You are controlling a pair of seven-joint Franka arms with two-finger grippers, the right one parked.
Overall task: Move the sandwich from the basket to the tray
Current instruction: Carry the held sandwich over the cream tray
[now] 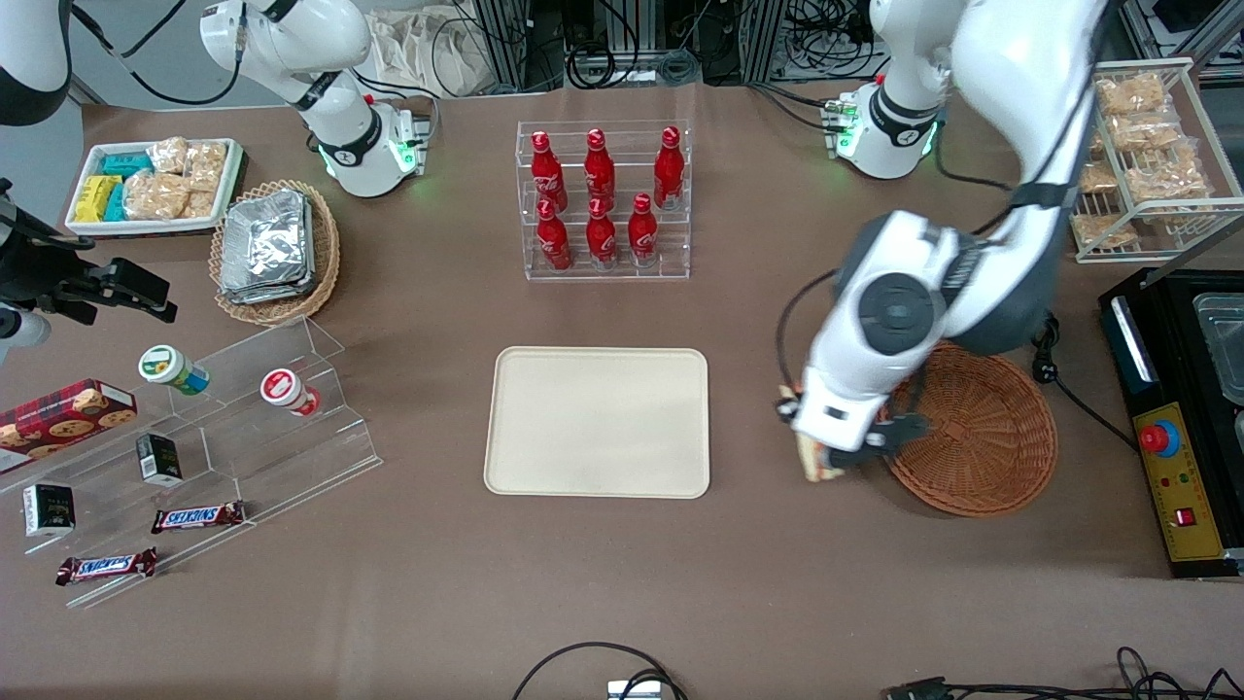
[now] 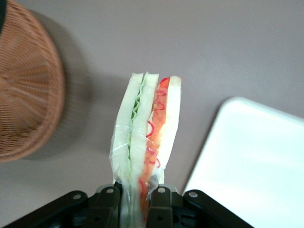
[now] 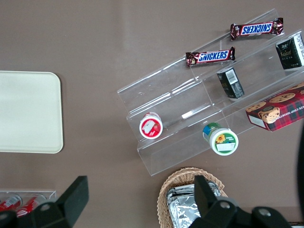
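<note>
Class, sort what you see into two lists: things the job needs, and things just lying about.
Needed: sandwich, gripped in the claw between basket and tray.

Lying about: cola bottles, foil packets, Snickers bars, cookie box.

"SNICKERS" reads on two brown chocolate bars at the lower left of the front view, one [image 1: 197, 516] on the clear stepped stand [image 1: 292, 428], the other [image 1: 106, 566] nearer the camera. The red bottles [image 1: 600, 199] at upper centre carry white script too small to read.
</note>
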